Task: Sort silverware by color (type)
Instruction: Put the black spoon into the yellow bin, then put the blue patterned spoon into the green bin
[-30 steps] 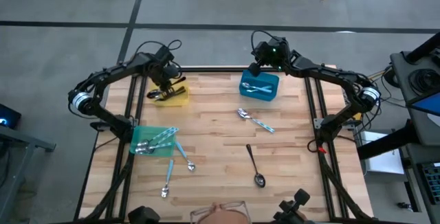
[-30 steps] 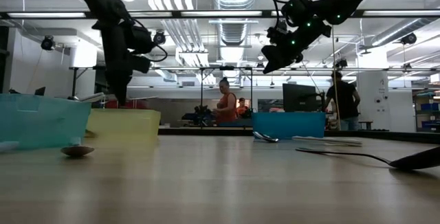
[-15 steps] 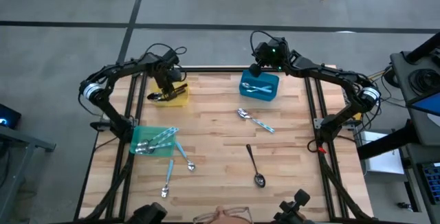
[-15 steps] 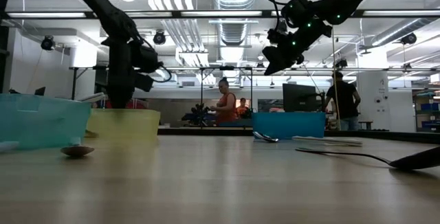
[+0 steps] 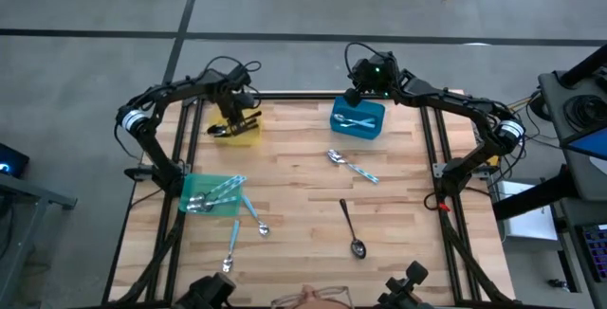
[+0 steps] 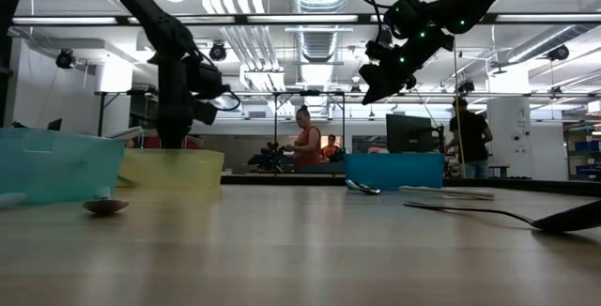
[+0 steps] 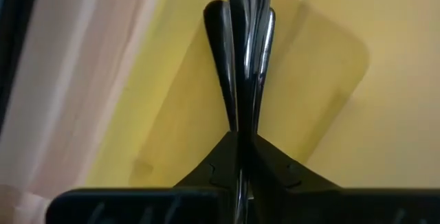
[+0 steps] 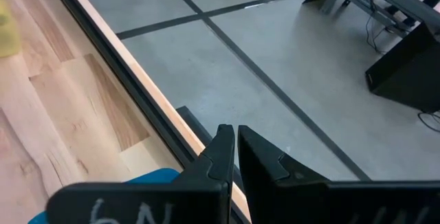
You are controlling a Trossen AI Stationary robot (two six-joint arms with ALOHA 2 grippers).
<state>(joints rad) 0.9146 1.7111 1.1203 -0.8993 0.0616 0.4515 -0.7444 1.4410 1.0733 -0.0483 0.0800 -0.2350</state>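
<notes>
While both arms are raised over the far edge of the table point(image 5: 303, 205), the left gripper point(image 5: 230, 119) is found in the upper left of the high view, directly over the yellow bin point(image 5: 243, 133). In the left wrist view its fingers point(image 7: 275, 165) are seen pressed together on a dark utensil point(image 7: 234, 59), which hangs over the yellow floor of that bin. More dark utensils point(image 5: 220, 131) are noted in the same bin, their ends jutting past its left rim.

The right gripper point(image 5: 356, 89) is located at upper centre of the high view, above the far rim of the blue bin point(image 5: 372, 125). Its fingers point(image 8: 223, 152) are seen pressed together with nothing between them, pointing past the table edge at the grey floor. Two pale utensils point(image 5: 355, 120) are recorded inside the blue bin.

At the left edge of the table, the green bin point(image 5: 204, 183) is seen holding a cluster of blue-handled spoons point(image 5: 211, 195). Just outside it, toward the lower left of the high view, two further blue-handled spoons point(image 5: 232, 247) lie on the wood, one slanting away from the bin's corner and one nearer the front edge.

Near the centre of the table, a silver utensil with a light blue handle point(image 5: 352, 167) is recorded lying slantwise, and a second piece may lie against it. Below it, a dark spoon point(image 5: 351, 230) lies alone, bowl toward the front edge; in the low view it point(image 6: 526, 216) appears at the right.

In the low view, people point(image 6: 307, 142) are visible in the room behind.
</notes>
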